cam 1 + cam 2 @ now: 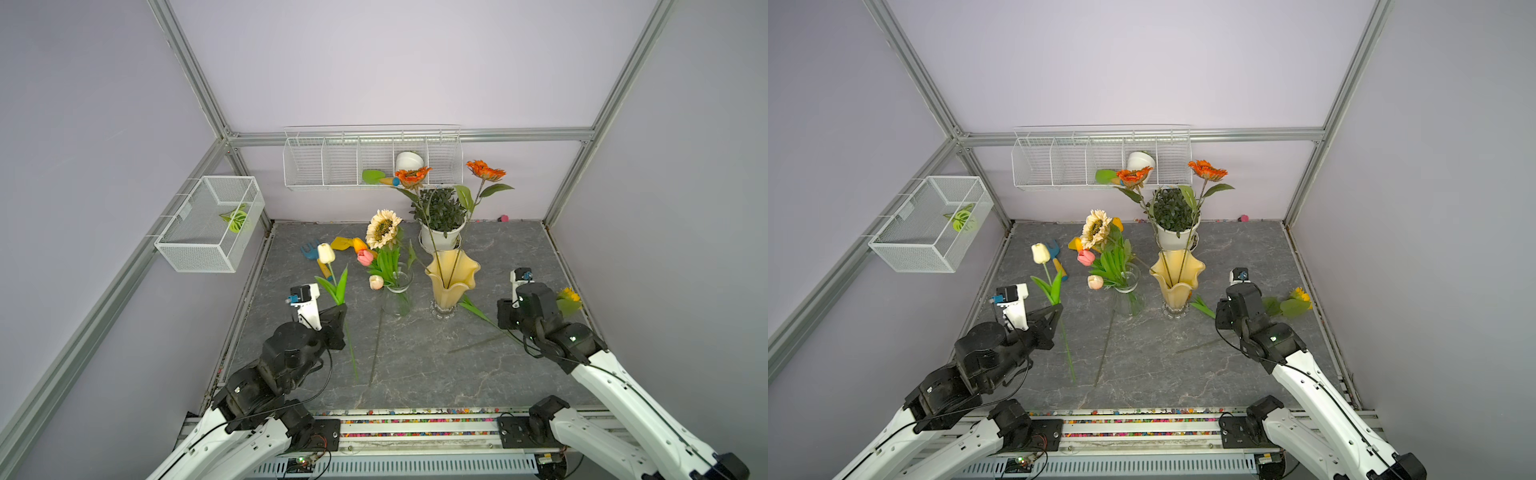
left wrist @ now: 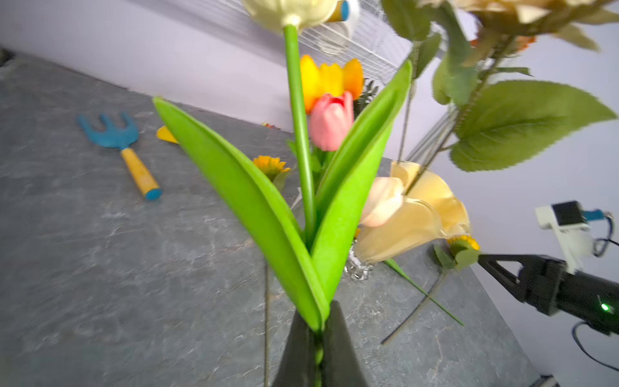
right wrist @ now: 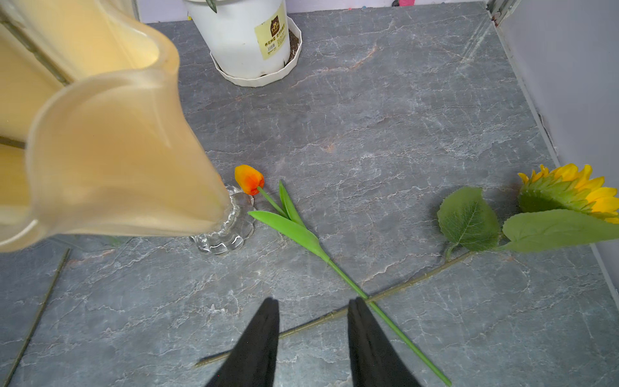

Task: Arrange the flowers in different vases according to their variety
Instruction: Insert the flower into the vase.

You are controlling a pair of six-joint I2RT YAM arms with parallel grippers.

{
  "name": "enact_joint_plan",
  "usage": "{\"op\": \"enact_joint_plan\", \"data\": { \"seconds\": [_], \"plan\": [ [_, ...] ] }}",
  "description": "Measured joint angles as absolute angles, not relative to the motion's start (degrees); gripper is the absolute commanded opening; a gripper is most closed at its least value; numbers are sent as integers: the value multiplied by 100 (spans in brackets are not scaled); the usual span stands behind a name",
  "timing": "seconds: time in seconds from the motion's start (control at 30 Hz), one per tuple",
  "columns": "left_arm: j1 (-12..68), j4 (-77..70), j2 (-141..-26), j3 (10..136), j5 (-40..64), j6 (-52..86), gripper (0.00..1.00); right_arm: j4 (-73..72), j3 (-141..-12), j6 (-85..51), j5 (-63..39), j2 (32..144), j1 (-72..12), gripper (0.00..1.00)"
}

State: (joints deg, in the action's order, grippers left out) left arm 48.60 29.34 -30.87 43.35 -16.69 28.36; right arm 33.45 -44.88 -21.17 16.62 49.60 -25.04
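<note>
My left gripper (image 2: 318, 323) is shut on the green stem of a white tulip (image 1: 326, 252), held upright left of the clear vase (image 1: 398, 291). That vase holds pink and peach tulips, with a cream sunflower (image 1: 383, 228) rising above them. Two orange flowers (image 1: 412, 175) stand in the pale-yellow vase (image 1: 451, 282). My right gripper (image 3: 315, 303) is open well above the table, right of the yellow vase. It hovers where the stems of an orange tulip (image 3: 249, 179) and a yellow sunflower (image 3: 569, 192) cross, both lying flat.
A potted green plant (image 1: 441, 216) stands behind the yellow vase. A blue rake (image 1: 309, 249) and a yellow trowel (image 1: 343, 243) lie at the back left. A wire rack (image 1: 372, 158) hangs on the back wall and a mesh basket (image 1: 210, 224) on the left wall. A bare dark stem (image 1: 376, 345) lies before the clear vase.
</note>
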Motion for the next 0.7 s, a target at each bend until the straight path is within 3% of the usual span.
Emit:
{"op": "enact_joint_plan", "data": {
  "seconds": [0.33, 0.7],
  "plan": [
    [6261, 1975, -4058, 5223, -2193, 1208, 0, 3363, -4488, -2023, 1638, 4954, -2471, 40],
    [6608, 416, -4185, 5297, -2473, 89, 0, 3367, -4488, -1966, 1577, 5033, -2471, 40]
  ]
}}
